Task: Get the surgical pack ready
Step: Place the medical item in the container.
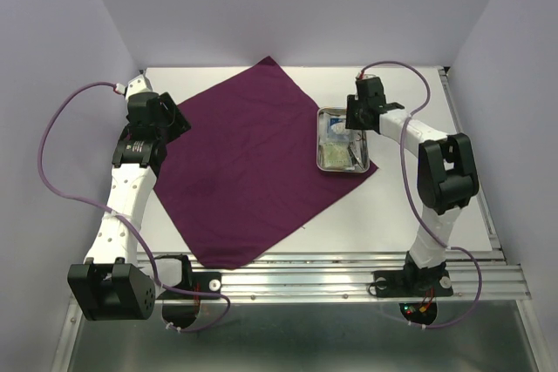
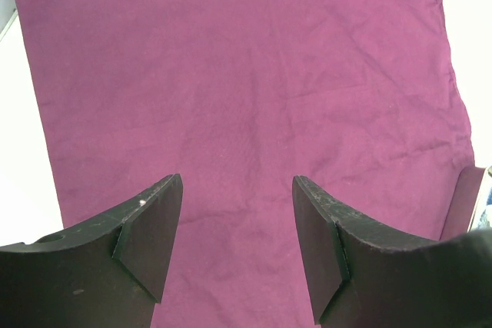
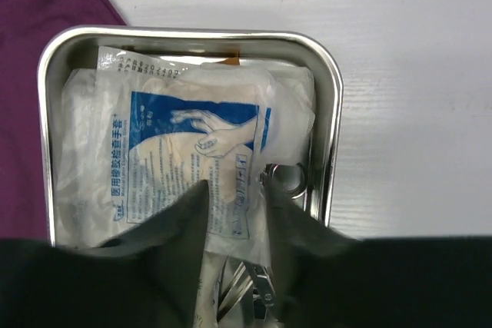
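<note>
The cloth (image 1: 253,163) was matt woven purple fabric, softly creased. The tray (image 3: 334,113) was polished steel with a mirror-bright rim. In it lay a packet (image 3: 154,151) of clear, glossy, crinkled plastic over blue-printed paper, with a bright metal instrument (image 3: 286,178) beneath. The desk (image 1: 410,215) looked white, smooth and matt. The fingers (image 2: 146,236) of the left pincer (image 2: 237,190) were dull, scuffed black plastic

You see bright, even, diffuse light from above on the white bench (image 1: 366,224), with only faint shadows. Soft glare runs along the steel tray (image 3: 192,32) rim and the clear packet (image 3: 177,136). In both wrist views, the near tool fingers (image 2: 146,243) look dark, and slightly blurred only in the right one.
</note>
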Robot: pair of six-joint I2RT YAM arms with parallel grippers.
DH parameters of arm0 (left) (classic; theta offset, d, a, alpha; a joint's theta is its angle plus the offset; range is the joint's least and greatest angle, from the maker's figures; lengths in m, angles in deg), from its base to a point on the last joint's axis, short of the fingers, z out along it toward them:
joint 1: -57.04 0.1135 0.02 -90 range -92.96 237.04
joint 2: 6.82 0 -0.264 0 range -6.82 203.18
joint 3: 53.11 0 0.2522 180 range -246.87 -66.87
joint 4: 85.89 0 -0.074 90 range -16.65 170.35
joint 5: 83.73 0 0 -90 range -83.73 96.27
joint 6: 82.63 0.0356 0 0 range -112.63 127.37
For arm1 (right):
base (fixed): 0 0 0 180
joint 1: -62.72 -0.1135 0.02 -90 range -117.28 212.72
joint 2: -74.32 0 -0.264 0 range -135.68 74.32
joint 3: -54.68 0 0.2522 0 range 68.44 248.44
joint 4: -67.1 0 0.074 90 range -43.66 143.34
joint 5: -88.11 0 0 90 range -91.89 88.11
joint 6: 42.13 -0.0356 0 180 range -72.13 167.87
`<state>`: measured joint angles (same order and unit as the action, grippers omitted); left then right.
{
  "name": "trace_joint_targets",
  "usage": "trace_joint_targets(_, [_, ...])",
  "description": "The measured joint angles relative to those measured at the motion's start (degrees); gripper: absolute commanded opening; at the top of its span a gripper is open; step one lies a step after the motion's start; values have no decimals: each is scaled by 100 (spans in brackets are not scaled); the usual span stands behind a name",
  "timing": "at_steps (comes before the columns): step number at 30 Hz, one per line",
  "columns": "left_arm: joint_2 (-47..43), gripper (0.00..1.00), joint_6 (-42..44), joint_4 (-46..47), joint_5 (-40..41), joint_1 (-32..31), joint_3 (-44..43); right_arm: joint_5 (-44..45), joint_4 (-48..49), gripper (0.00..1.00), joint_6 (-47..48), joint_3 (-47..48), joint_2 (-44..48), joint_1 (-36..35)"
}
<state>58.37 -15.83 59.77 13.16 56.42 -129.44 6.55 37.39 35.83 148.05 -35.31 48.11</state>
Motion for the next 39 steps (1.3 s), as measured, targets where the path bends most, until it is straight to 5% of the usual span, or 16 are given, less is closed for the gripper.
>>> trace_joint_targets(14, [-20,70,17,-4,20,0,0,-114,-2,61,-101,59,229,4])
trace_joint_targets(19, [-24,70,17,-7,33,0,0,-400,17,39,-319,59,444,4])
trace_joint_targets(23, [-24,70,20,-9,31,0,0,-603,22,33,-470,59,350,4])
trace_joint_targets(32, [-26,70,22,-31,68,0,0,-636,22,34,-640,72,-433,4])
trace_joint_targets(39, [-59,70,20,-28,70,0,13,-660,-26,38,-649,105,-61,4])
